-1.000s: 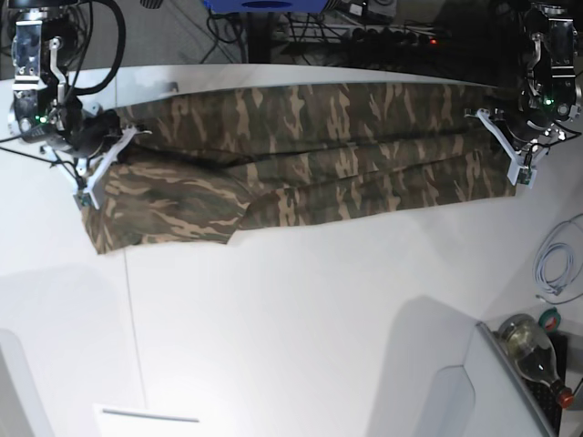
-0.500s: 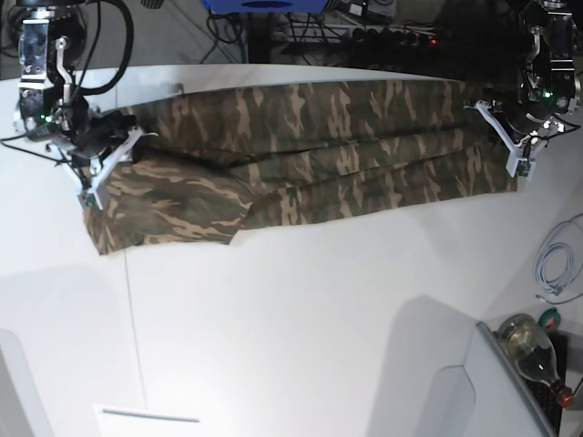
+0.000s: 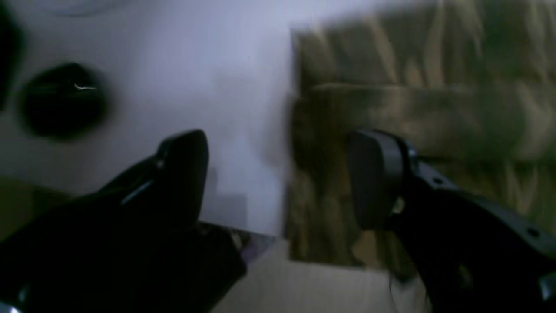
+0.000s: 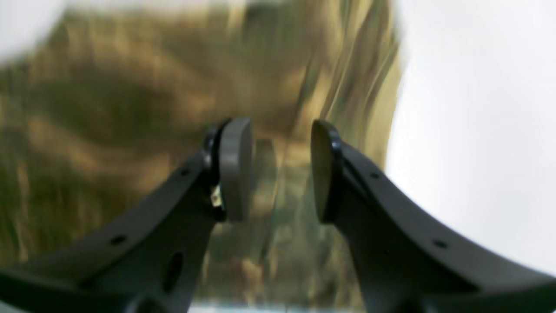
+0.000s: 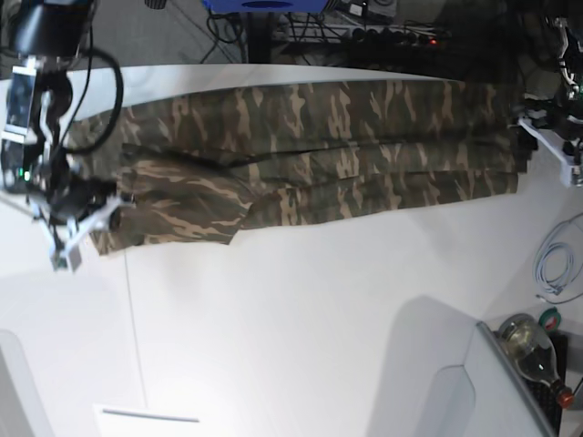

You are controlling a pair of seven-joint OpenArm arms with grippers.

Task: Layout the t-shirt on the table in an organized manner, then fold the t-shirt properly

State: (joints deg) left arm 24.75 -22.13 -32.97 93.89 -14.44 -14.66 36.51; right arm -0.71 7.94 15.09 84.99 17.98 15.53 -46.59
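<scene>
Across the back of the worktop: the t-shirt [image 5: 310,150] is lying stretched out long from side to side, folded lengthwise into overlapping bands, with a wider flap at the base view's left end.
Worktop: the white worktop [image 5: 301,319] is carrying the shirt; a thin dark seam is running down its left part.
Left gripper: the left gripper [image 3: 278,178] is standing released, its jaws wide apart and holding nothing; one finger [image 3: 375,174] is hanging over the shirt's end, the other over bare white surface.
Shirt edge under left gripper: the cloth's straight end is lying between the two fingers in the blurred left wrist view.
Right gripper: the right gripper [image 4: 280,169] is standing partly spread, with nothing between its pads; camouflage cloth is lying beneath it, close to the shirt's edge.
Right arm: in the base view it is hanging at the shirt's left end.
Near corner: a bottle [image 5: 533,350] and a coiled cable [image 5: 556,264] are sitting well apart from the shirt.
</scene>
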